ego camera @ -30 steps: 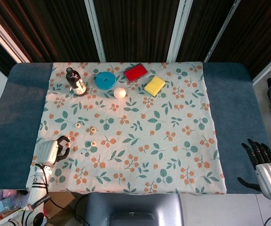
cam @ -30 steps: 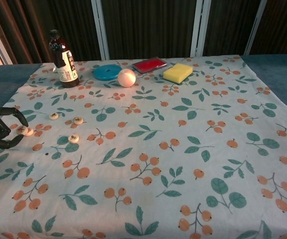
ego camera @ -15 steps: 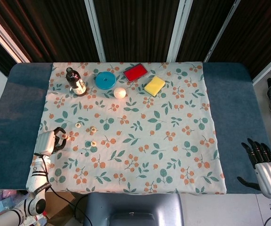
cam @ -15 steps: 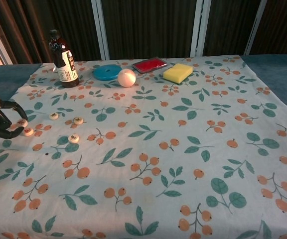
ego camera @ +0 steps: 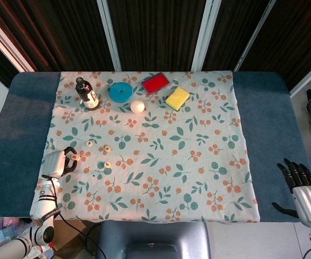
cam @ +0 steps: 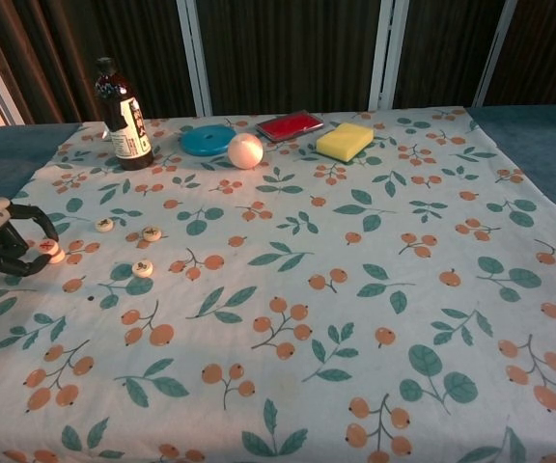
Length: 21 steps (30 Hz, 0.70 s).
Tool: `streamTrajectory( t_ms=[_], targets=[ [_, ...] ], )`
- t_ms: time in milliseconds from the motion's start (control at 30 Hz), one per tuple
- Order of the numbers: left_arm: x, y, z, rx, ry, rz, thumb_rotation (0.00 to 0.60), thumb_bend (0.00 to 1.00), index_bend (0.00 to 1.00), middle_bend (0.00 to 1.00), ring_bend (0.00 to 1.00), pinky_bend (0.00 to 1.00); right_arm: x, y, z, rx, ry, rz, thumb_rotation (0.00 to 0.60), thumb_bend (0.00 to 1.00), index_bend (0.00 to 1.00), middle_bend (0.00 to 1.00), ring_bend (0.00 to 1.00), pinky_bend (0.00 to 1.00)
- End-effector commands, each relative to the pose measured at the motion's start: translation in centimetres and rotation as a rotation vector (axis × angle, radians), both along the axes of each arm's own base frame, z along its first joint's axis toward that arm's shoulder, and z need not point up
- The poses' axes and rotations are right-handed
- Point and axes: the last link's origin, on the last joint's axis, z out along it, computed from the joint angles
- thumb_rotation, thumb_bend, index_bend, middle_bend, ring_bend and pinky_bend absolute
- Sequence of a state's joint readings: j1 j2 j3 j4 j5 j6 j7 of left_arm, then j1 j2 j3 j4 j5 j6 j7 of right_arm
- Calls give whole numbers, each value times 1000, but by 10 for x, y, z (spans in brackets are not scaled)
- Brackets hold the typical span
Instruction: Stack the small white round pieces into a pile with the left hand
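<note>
Three small white round pieces lie apart on the floral cloth: one [ego camera: 89, 143] [cam: 104, 225], a second [ego camera: 107, 147] [cam: 151, 233] and a third [ego camera: 107, 164] [cam: 142, 268]. At the cloth's left edge my left hand [ego camera: 58, 163] [cam: 3, 246] curls its fingertips around another white piece [ego camera: 74, 157] [cam: 47, 248]. That piece sits right over or on a further piece [cam: 57, 257]; whether they touch is unclear. My right hand [ego camera: 305, 193] hovers with fingers spread over the blue table at the front right, holding nothing.
Along the far side stand a dark bottle [ego camera: 86, 93] [cam: 124, 116], a blue disc [ego camera: 121, 91] [cam: 208, 140], a white ball [ego camera: 137, 106] [cam: 245, 150], a red pad [ego camera: 155, 82] [cam: 291, 125] and a yellow sponge [ego camera: 177, 99] [cam: 345, 141].
My left hand moved away from the table's front edge, carried one white piece and brought it down over the neighbouring piece. The right hand stayed still.
</note>
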State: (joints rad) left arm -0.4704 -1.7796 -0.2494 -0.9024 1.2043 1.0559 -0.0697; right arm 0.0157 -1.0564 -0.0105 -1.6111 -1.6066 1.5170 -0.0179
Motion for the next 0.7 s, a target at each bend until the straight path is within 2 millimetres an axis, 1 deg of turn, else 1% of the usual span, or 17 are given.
streamTrajectory(
  t_ms=[33, 700],
  targets=[
    [0, 1, -1, 1, 0, 1, 600, 411, 477, 1000, 1000, 1000, 0, 0, 0, 0, 1, -1, 600, 117, 0, 0, 0, 0],
    [3, 2, -4, -3, 2, -4, 600, 412, 439, 1000, 1000, 1000, 0, 0, 1, -4, 0, -2, 600, 118, 0, 0, 0, 0]
  ],
)
